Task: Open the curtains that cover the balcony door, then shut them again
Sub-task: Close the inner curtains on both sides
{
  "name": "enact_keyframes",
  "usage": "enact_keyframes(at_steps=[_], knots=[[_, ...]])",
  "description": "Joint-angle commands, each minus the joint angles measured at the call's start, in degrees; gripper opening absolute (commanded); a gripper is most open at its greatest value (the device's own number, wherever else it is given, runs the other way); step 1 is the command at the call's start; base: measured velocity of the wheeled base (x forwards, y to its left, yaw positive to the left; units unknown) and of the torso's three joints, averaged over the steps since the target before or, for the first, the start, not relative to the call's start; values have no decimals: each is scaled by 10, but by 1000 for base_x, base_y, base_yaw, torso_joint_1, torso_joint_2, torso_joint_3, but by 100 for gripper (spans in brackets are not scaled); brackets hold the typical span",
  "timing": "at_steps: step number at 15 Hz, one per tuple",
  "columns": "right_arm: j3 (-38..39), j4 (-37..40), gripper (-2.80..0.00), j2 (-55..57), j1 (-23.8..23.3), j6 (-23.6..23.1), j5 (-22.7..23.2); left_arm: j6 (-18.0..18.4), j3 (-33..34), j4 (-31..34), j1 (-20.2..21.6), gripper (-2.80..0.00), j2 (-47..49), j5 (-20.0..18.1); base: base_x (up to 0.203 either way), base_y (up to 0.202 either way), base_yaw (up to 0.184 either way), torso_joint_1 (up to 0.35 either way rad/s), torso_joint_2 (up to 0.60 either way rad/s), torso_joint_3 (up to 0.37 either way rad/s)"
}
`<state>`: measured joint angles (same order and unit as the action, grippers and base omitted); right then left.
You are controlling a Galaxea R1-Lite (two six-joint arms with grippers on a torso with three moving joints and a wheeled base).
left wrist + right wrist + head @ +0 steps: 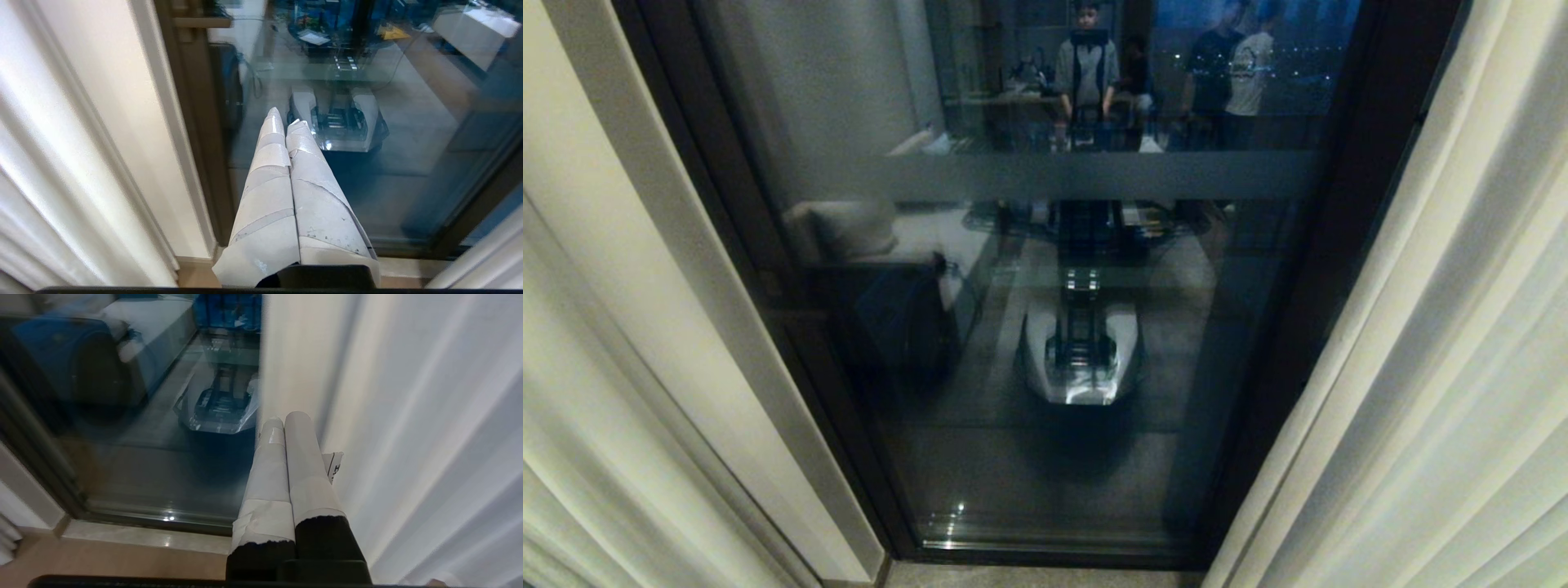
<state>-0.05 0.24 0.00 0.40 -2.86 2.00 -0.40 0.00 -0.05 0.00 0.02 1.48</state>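
The curtains stand drawn apart. The left panel (560,425) hangs at the far left and the right panel (1445,351) at the right, both cream and pleated. Between them the balcony door (1045,175) shows uncovered: dark frame, reflective glass and a grey horizontal band. Neither arm is in the head view. In the left wrist view, my left gripper (286,119) is shut and empty, pointing at the door's glass (408,171), with the left curtain (36,175) off to its side. My right gripper (284,417) is shut and empty, close beside the right curtain's (408,416) edge.
A cream wall jamb (711,327) stands between the left curtain and the door frame. The glass reflects my own base (1082,359) and several people (1086,65) in the room behind. A pale floor strip (135,539) runs along the door's sill.
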Motion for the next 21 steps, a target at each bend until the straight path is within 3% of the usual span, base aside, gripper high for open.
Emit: enact_keyframes(at_steps=[1, 15, 21], knots=[[0, 0, -280, 0, 0, 0, 0, 0, 0, 0, 0, -280, 0, 0, 0, 190, 1, 7, 3, 2], [0, 0, -280, 1, 0, 0, 0, 0, 0, 0, 0, -280, 0, 0, 0, 188, 1, 3, 3, 1], [0, 0, -280, 1, 0, 0, 0, 5, 0, 0, 0, -280, 0, -1, 0, 36, 0, 1, 1, 1]])
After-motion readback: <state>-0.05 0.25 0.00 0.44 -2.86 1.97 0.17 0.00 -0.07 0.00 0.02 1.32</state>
